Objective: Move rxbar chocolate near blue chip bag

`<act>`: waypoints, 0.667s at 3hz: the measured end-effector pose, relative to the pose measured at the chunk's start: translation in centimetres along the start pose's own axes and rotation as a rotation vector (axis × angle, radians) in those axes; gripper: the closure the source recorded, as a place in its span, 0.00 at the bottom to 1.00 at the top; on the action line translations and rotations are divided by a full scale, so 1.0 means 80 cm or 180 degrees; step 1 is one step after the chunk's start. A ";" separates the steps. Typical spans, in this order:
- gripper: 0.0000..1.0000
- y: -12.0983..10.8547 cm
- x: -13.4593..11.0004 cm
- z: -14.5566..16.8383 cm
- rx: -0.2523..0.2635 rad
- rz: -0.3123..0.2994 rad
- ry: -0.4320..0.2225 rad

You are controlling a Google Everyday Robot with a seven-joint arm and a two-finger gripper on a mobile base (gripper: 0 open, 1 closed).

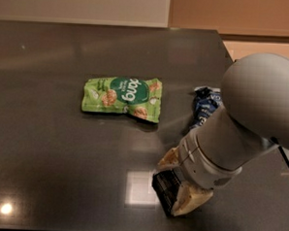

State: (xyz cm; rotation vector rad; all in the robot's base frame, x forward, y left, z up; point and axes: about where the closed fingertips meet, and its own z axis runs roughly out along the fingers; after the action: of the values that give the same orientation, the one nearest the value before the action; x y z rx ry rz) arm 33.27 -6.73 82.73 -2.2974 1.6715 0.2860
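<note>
The rxbar chocolate point(161, 194), a small black flat bar, lies on the dark table point(60, 156) near its front edge. My gripper point(170, 188) is low over the bar. One tan finger point(169, 159) is on the bar's far side and the other finger point(189, 204) is on its near side, closed against it. The blue chip bag point(205, 103), dark navy with white print, lies behind and to the right. My grey arm point(251, 113) hides much of it.
A light green snack bag point(123, 96) lies flat at the table's middle, left of the blue bag. The table's right edge point(226, 44) runs past the blue bag. Its front edge is just below the gripper. Light glare spots show on the surface.
</note>
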 end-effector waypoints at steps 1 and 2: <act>0.87 -0.024 0.018 -0.021 0.0087 0.0125 0.0074; 1.00 -0.059 0.049 -0.051 0.0277 0.0316 0.0173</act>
State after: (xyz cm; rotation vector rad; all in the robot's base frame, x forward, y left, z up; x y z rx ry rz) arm 38.98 -10.29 85.84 -2.1819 1.7911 0.1692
